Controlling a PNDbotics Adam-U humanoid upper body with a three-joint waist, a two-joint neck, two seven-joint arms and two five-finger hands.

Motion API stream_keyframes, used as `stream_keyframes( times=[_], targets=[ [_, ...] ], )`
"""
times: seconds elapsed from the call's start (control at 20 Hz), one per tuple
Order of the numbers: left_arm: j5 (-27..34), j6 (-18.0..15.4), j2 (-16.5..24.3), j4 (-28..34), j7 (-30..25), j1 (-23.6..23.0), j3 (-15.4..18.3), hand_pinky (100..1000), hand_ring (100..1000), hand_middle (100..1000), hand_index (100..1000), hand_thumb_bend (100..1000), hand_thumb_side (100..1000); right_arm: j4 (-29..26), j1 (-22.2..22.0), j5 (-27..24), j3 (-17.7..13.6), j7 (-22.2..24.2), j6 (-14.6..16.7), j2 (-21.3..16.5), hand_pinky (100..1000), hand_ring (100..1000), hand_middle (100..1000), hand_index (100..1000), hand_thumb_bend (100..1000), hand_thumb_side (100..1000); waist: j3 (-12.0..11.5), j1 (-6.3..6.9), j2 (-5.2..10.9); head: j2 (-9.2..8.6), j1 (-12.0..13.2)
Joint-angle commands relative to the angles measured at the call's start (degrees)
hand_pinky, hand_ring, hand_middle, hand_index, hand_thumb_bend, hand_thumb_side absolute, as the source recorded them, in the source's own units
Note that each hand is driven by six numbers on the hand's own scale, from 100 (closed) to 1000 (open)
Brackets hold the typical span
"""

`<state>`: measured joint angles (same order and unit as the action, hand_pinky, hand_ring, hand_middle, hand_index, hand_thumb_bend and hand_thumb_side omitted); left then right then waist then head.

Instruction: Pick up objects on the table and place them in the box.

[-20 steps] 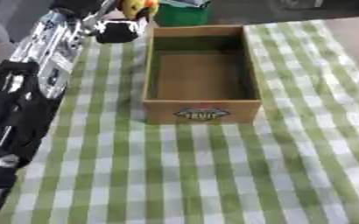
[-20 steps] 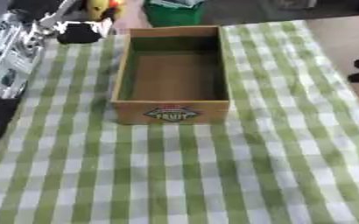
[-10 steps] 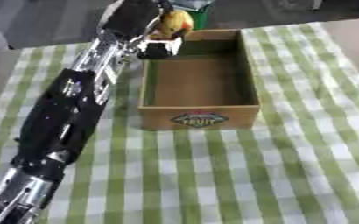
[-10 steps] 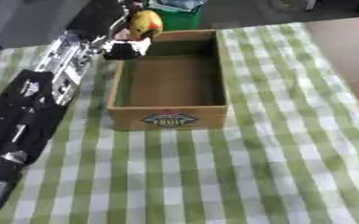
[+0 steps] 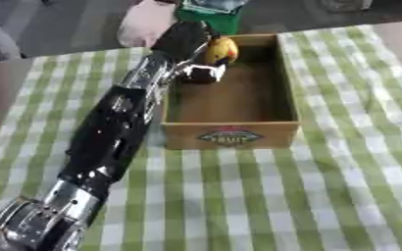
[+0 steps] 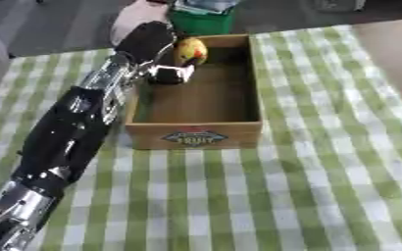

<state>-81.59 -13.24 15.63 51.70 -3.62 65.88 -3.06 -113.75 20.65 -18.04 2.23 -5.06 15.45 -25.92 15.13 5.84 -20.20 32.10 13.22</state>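
Left hand holds a yellow fruit over the box's far corner

The green-checked table [image 5: 238, 196] carries the cardboard box [image 5: 230, 137]; the left hand [image 5: 187, 41], above the box's far left corner, has its fingers curled round the yellow fruit [image 5: 221, 50].

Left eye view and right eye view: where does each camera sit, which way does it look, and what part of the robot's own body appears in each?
Left eye view: sits in the robot's head, looks down at the cardboard box on the green checked tablecloth; the left arm reaches in from the lower left, and the left hand holds a yellow fruit over the box's far end.
Right eye view: sits in the head beside the other eye, looking down the same way; shows the same left arm and hand.
Both share the box, fruit, cloth and green container behind; the right hand appears in neither.
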Motion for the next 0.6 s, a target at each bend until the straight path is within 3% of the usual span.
stream_keyframes(
  times=[0.05,0.25,0.4,0.6],
  targets=[
    [-3.0,-2.1,0.9,0.4,-4.4,1.2,-0.2,446,571,490,695,100,715,-0.8,0.3,-0.4,0.0,0.3,-0.3,-0.4,591,667,648,786,100,597,-0.1,-0.35,1.33,0.02,-0.1],
    [-6.5,-3.5,1.0,1.7,-7.7,1.0,-0.4,551,710,630,773,112,794,-0.8,0.0,-0.3,0.0,0.2,-0.5,-0.2,591,667,649,786,100,596,-0.3,-0.34,1.52,0.46,-0.4],
    [-7.8,-4.2,1.1,2.6,-8.0,0.7,-0.4,633,790,725,798,343,801,-0.8,-0.3,-0.2,-0.2,0.0,-0.5,-0.1,591,667,649,786,100,595,-0.4,-0.4,1.65,0.72,-0.6],
    [-9.6,-4.7,1.4,3.4,-7.7,0.2,-0.5,663,832,773,853,563,811,-0.8,-0.6,-0.1,-0.3,-0.2,-0.4,-0.1,591,667,648,786,100,595,-0.4,-0.45,1.72,0.81,-1.1]
  ],
)
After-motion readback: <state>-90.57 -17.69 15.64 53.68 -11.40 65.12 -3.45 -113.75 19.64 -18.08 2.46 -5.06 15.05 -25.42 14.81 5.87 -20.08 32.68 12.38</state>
